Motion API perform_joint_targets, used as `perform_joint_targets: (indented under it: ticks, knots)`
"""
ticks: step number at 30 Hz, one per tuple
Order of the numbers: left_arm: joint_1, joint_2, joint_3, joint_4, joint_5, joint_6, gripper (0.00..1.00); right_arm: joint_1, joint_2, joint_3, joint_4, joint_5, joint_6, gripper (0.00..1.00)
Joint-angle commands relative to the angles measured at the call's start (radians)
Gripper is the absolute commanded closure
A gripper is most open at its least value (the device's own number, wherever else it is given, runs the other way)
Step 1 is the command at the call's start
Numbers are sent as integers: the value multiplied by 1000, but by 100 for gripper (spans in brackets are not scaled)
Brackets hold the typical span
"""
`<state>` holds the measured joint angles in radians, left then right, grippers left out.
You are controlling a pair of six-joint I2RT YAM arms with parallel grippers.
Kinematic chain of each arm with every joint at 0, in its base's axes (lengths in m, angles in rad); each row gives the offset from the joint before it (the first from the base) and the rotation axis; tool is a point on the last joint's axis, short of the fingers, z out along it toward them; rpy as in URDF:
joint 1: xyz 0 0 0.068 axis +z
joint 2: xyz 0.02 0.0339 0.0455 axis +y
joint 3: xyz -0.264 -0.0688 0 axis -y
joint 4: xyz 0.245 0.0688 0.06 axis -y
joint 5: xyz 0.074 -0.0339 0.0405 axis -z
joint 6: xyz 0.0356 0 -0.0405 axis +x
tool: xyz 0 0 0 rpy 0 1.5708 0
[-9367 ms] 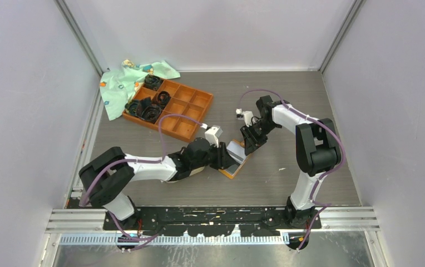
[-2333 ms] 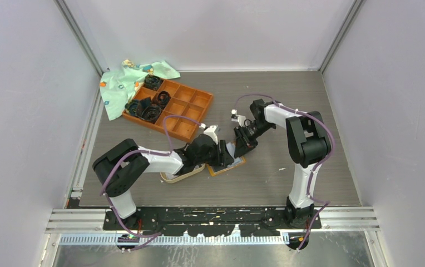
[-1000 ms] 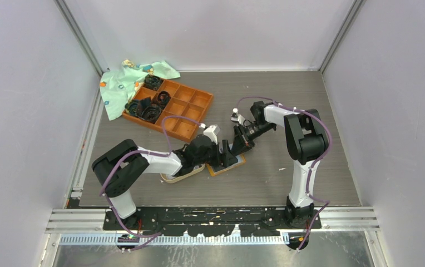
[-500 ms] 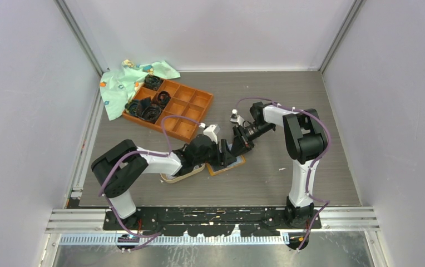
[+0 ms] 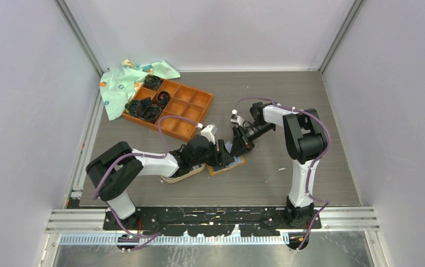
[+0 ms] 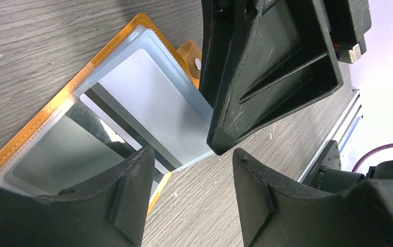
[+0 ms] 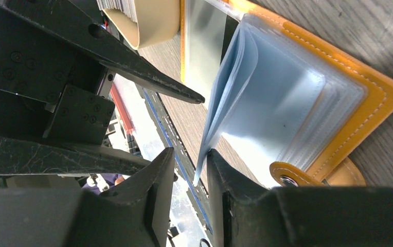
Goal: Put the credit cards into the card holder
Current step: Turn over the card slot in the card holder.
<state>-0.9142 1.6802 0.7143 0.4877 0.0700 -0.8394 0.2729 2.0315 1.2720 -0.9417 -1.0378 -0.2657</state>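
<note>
The orange card holder [image 5: 231, 165] lies open on the table between both arms, its pale blue sleeves [image 7: 282, 103] fanned up. A silver credit card [image 6: 150, 105] sits flat in a sleeve of the card holder [image 6: 40, 126]. More credit cards [image 7: 118, 6] rest in the tan dish. My left gripper [image 6: 192, 154] hovers open just off the holder's edge, nothing between its fingers. My right gripper [image 7: 190, 153] is open by a narrow gap, and one raised sleeve leaf [image 7: 220, 103] leans against its inner finger. In the top view the left gripper [image 5: 224, 154] and right gripper [image 5: 238, 143] nearly touch.
A tan oval dish [image 5: 181, 177] sits under the left wrist, beside the holder. An orange-brown compartment tray [image 5: 193, 103] with black items stands at the back left, partly on a green patterned cloth [image 5: 122, 83]. The right gripper's finger [image 6: 266, 77] looms close over the holder.
The left jaws have opened wider. The right jaws have narrowed slightly at the sleeve leaf. Only the left gripper has stayed almost in place over the holder.
</note>
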Motion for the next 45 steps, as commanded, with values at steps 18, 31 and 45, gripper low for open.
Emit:
perform_joint_targets:
  ticks: [18,31,45]
  knots:
    - [15,-136,4,-210,-102,19,57,8,-63,21,-6,-68,-47,66]
    - [17,-87,66,-292,-102,25,71,71,-107,9,41,-43,-25,64]
    - [17,-104,45,-281,-91,19,70,71,-69,-2,84,-64,34,76]
